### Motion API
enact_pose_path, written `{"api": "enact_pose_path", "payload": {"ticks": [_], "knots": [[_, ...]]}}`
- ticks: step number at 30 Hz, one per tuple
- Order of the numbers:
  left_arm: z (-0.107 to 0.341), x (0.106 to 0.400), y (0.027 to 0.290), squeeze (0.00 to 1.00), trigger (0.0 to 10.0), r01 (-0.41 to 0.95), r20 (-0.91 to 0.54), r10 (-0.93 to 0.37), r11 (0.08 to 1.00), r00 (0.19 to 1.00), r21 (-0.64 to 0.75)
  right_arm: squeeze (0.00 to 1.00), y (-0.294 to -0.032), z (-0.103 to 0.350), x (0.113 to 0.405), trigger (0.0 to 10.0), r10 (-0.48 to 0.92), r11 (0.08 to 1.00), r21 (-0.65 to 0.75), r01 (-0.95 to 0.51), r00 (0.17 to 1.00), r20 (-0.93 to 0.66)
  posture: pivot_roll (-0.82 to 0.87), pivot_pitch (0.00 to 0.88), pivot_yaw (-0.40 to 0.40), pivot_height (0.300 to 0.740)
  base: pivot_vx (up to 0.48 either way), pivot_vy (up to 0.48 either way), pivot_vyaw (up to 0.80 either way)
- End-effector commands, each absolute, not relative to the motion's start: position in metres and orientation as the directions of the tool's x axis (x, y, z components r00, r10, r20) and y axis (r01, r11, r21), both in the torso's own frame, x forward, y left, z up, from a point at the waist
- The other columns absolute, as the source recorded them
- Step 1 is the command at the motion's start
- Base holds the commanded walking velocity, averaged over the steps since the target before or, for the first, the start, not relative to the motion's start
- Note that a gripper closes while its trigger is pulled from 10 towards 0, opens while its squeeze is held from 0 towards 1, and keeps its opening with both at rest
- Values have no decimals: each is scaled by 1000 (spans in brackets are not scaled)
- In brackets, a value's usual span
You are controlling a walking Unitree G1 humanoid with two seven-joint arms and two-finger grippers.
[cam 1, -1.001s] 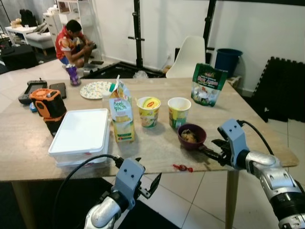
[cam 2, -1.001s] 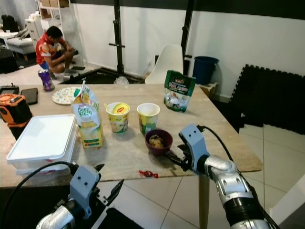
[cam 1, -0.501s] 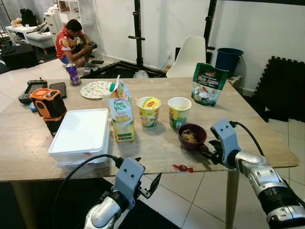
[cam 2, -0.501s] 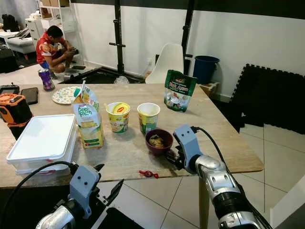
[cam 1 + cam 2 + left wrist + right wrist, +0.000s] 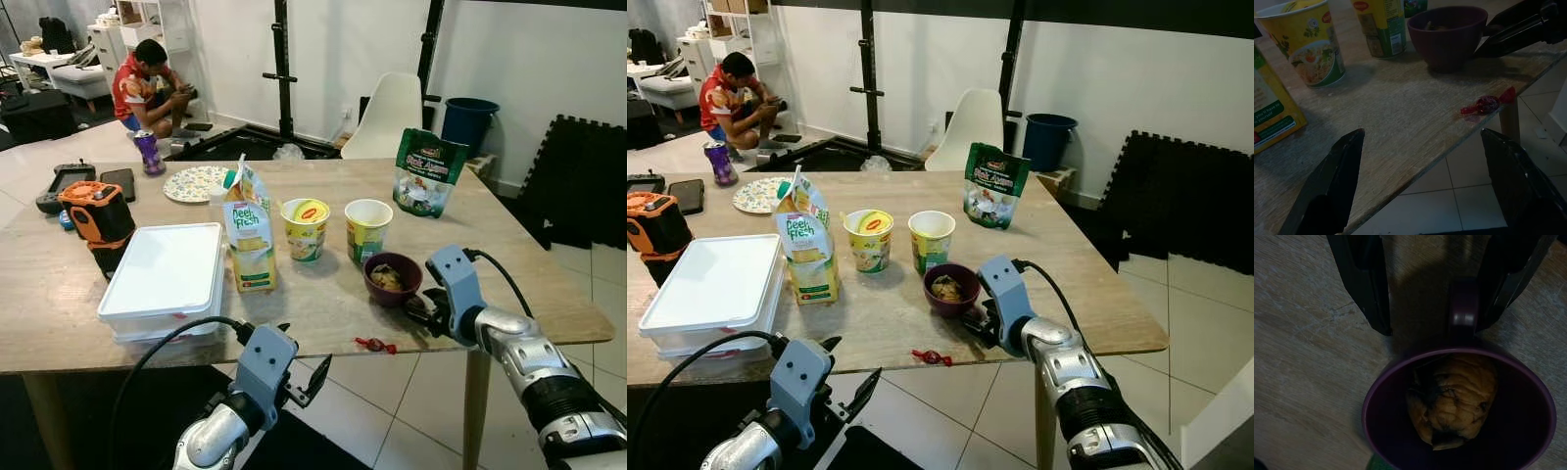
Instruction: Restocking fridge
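Observation:
A dark purple cup (image 5: pixel 392 277) with a brown lump of food (image 5: pixel 1454 396) in it stands near the table's front right. My right gripper (image 5: pixel 416 308) is low over the table just right of it, open, with the fingers (image 5: pixel 1369 289) on either side of the cup's handle (image 5: pixel 1463 308). A juice carton (image 5: pixel 248 230), a yellow noodle cup (image 5: pixel 306 228), a second cup (image 5: pixel 368 229) and a green pouch (image 5: pixel 428 173) stand further back. My left gripper (image 5: pixel 304 377) hangs open below the table's front edge, holding nothing.
A white lidded box (image 5: pixel 167 274) lies front left beside an orange device (image 5: pixel 95 211). A red wrapped candy (image 5: pixel 375 345) rests near the table edge (image 5: pixel 1415 171). A plate (image 5: pixel 196 183) sits at the back. A person (image 5: pixel 147 88) crouches far left; a white chair (image 5: pixel 392 113) stands behind the table.
My right gripper has slid left along the table up to the purple cup, so its fingers now flank the handle. The left arm has not moved.

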State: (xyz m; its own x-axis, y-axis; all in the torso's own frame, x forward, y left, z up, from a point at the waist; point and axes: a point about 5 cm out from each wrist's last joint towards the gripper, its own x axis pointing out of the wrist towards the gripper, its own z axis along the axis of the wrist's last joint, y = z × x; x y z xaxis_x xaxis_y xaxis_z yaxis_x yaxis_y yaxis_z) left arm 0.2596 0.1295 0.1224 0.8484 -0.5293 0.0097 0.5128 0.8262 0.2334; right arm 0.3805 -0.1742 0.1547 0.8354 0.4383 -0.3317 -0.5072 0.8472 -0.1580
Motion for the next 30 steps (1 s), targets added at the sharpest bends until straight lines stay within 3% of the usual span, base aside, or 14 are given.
{"api": "enact_pose_path", "payload": {"ticks": [1, 8, 9, 10, 11, 30], "knots": [[121, 257, 128, 0, 10000, 520, 0, -534, 823, 845, 229, 0, -173, 152, 381, 10000, 443, 837, -169, -520, 826, -348, 71, 103, -15, 734, 0, 0, 0], [121, 257, 127, 0, 10000, 524, 0, -539, 820, 842, 231, 0, -173, 152, 381, 10000, 445, 841, -158, -517, 829, -338, 71, 90, -13, 734, 0, 0, 0], [121, 257, 127, 0, 10000, 526, 1, -541, 818, 841, 233, 0, -173, 152, 381, 3961, 448, 843, -152, -516, 829, -334, 71, 90, -13, 734, 0, 0, 0], [121, 257, 127, 0, 10000, 526, 1, -541, 818, 841, 233, 0, -173, 152, 381, 3961, 448, 843, -152, -516, 829, -334, 71, 90, -13, 734, 0, 0, 0], [121, 257, 127, 0, 10000, 526, 1, -541, 818, 841, 233, 0, -173, 152, 381, 118, 450, 845, -145, -515, 830, -330, 71, 90, -13, 734, 0, 0, 0], [121, 260, 127, 0, 10000, 528, 1, -544, 814, 839, 242, 0, -176, 156, 383, 0, 455, 847, -142, -513, 837, -305, 63, 76, -3, 734, 0, 0, 0]]}}
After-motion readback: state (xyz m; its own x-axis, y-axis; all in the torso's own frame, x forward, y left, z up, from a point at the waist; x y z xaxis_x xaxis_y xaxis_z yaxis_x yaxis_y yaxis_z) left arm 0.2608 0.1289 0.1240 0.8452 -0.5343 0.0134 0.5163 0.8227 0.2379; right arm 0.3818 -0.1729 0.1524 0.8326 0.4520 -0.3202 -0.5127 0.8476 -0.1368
